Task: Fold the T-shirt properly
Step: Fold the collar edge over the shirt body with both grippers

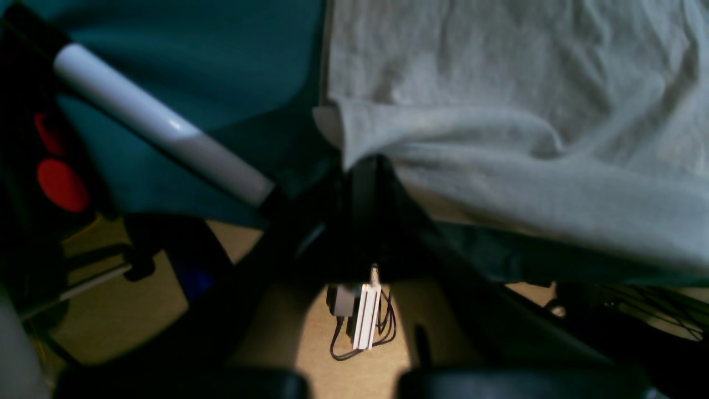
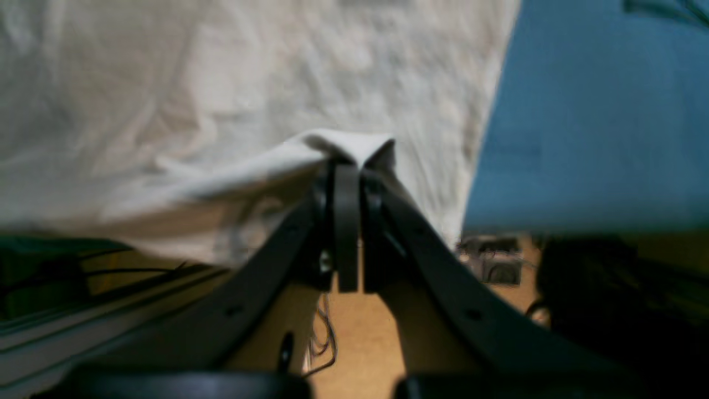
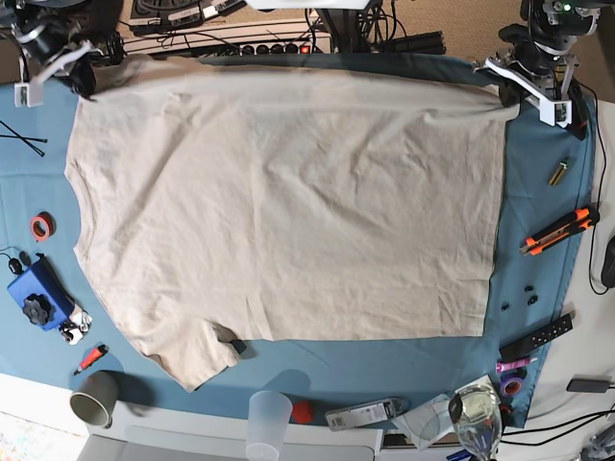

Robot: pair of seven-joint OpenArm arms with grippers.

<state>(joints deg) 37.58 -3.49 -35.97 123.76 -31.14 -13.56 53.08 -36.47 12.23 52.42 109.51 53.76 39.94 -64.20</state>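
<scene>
The beige T-shirt (image 3: 288, 202) lies spread flat over the blue table cloth (image 3: 538, 192), with one short sleeve (image 3: 192, 355) at the near left. My left gripper (image 3: 507, 96) is at the far right corner of the shirt. In the left wrist view it (image 1: 363, 166) is shut on a lifted shirt corner (image 1: 354, 124). My right gripper (image 3: 86, 79) is at the far left corner. In the right wrist view it (image 2: 348, 166) is shut on a pinched fold of the shirt (image 2: 349, 145). Both held corners hang over the table's far edge.
Left of the shirt lie a red tape roll (image 3: 40, 227) and a blue box (image 3: 36, 293). Two cups (image 3: 94, 396) (image 3: 269, 415) and a glass (image 3: 476, 413) stand at the front edge. An orange utility knife (image 3: 557, 230) lies at the right. A power strip (image 3: 231, 40) runs behind.
</scene>
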